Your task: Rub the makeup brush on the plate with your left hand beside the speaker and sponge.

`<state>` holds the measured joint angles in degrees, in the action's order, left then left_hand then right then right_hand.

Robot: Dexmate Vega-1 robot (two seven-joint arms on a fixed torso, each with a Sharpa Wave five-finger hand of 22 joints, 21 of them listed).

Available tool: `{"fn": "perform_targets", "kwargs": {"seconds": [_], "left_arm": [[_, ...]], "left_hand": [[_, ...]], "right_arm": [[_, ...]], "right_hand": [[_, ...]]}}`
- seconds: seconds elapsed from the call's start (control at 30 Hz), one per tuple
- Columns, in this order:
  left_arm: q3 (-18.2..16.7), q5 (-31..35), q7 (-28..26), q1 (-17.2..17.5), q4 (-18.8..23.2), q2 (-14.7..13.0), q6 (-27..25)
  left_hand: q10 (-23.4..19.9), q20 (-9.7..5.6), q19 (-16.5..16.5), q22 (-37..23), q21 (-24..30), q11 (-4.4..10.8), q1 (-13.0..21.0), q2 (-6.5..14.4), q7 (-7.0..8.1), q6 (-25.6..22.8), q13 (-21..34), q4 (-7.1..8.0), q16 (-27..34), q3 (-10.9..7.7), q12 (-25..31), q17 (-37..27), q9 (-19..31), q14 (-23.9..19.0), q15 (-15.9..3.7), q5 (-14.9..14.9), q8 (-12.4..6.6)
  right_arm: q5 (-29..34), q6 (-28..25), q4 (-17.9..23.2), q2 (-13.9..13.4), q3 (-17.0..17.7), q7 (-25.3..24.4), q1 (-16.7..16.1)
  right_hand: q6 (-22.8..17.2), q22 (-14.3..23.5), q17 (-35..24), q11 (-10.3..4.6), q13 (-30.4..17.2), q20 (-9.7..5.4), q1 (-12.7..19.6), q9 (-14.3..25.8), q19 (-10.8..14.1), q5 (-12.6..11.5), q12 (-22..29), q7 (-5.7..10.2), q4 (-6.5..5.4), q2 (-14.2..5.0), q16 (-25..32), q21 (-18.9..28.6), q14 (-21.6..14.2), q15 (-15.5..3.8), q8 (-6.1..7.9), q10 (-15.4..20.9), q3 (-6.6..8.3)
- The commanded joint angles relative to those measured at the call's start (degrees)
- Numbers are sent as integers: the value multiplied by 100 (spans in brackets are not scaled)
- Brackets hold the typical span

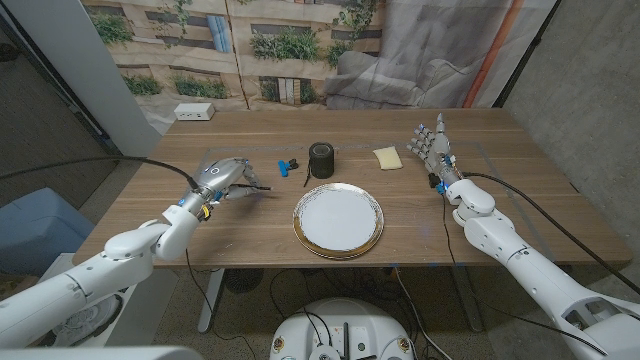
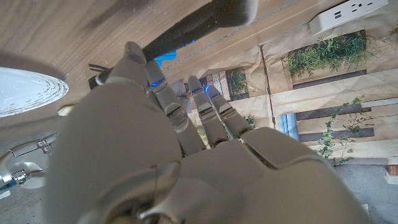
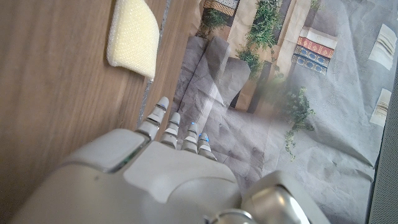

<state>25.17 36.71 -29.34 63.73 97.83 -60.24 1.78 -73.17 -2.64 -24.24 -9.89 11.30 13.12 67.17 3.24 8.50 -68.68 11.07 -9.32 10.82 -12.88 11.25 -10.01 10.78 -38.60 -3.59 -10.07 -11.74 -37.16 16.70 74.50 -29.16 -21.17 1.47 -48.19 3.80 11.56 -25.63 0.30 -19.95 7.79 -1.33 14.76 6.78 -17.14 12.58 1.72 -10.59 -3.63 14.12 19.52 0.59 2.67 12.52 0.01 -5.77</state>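
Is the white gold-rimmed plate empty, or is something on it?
Empty: the white gold-rimmed round plate has a bare white centre; the black-handled makeup brush is off it.

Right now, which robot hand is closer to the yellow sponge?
The right hand. It stands just beside the sponge, on its right, fingers up and apart. The left hand is far across the table, past the speaker, holding the makeup brush.

Wooden worktop [image 1: 250, 225] carrying a small blue-and-black object [image 1: 288, 167], too small to identify, near its middle. At the far left corner, a white power strip [image 1: 194, 112], sockets visible in the left wrist view. Behind, a backdrop printed with wooden planks and greenery [image 1: 270, 45], and grey sheeting [image 1: 440, 50] draped to the right.
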Motion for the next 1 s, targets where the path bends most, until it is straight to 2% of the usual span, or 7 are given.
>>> {"fn": "perform_targets", "kwargs": {"seconds": [0.03,0.3,0.67,0.83,1.0], "left_arm": [[192,114,-25,-32,-82,5,-300],[374,201,52,-139,-147,22,-361],[402,115,235,-154,-40,-80,-476],[412,108,315,-170,-5,-147,-471],[422,171,272,-181,-11,-243,-369]], "left_hand": [[-60,-87,-5,-9,-1,-2,54,15,25,-13,20,-4,21,14,23,-9,19,-48,-916,-50,-23],[-50,-86,-7,-9,-1,-1,47,16,37,18,19,-1,15,19,18,-8,18,-48,-921,-53,-10],[55,-32,45,-9,-17,-4,-31,10,115,137,14,29,-10,55,-16,-2,22,-1,-893,-57,28],[289,13,149,-10,-37,-12,-162,-34,173,322,9,53,-58,115,-64,15,30,143,-862,-58,67],[791,43,233,-8,-33,-20,-310,-122,259,692,3,43,-66,191,-113,23,82,297,-850,-70,76]], "right_arm": [[0,1,-2,-1,1,2,-1],[-1,0,-2,-2,1,2,0],[-2,3,-5,-2,2,5,0],[-1,3,-6,-1,1,5,0],[-1,2,-6,-2,1,4,0]], "right_hand": [[49,33,-18,18,-18,39,9,15,-8,-38,38,-5,-26,-579,19,28,3,56,28,-48,-2],[47,33,-18,8,-18,39,9,15,-12,-38,37,-4,-26,-578,19,26,5,49,29,-50,-2],[52,33,-19,2,-17,41,9,15,-12,-38,42,-3,-26,-578,19,26,4,47,27,-37,-3],[47,33,-19,7,-17,39,9,15,-12,-38,38,-5,-26,-578,19,26,5,44,29,-47,-3],[44,33,-19,-3,-17,39,9,15,-11,-38,36,-11,-26,-578,20,27,3,47,30,-52,-3]]}}
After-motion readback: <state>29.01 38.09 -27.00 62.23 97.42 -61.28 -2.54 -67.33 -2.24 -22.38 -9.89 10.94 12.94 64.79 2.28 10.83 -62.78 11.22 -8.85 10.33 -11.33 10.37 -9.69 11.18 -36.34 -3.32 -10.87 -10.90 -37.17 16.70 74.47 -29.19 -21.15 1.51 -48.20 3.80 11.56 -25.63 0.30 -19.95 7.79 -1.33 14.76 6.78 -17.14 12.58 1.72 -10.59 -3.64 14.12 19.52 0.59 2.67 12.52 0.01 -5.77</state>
